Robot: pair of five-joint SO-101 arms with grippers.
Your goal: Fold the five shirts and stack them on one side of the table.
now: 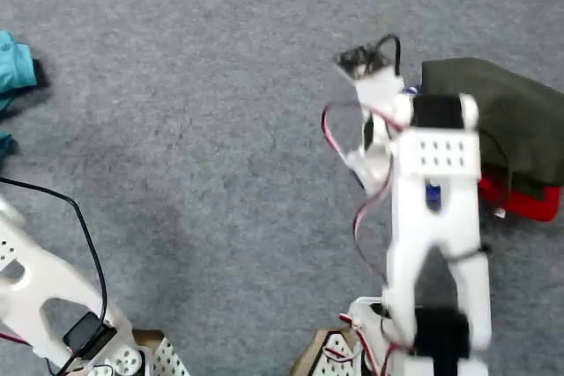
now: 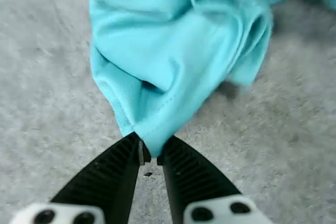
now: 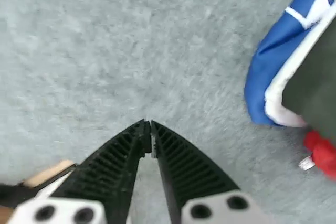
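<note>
A crumpled teal shirt point(image 2: 178, 51) lies on the grey table, and my left gripper point(image 2: 149, 153) is shut on its hem. In the high view this teal shirt point(image 1: 13, 72) sits at the far left edge. At the right side is a stack with a dark green shirt point(image 1: 502, 121) on top and a red shirt point(image 1: 529, 200) under it. My right gripper point(image 3: 148, 135) is shut with nothing in it, well above bare table beside that stack. Next to it I see a blue and white shirt point(image 3: 278, 77), the dark green shirt point(image 3: 315, 87) and the red shirt point(image 3: 323, 156).
The right arm point(image 1: 432, 182) stands over the table's right half, partly covering the stack. The left arm point(image 1: 44, 305) and its black cable point(image 1: 88, 244) are at the front left. The grey table point(image 1: 220, 129) is bare between the two arms.
</note>
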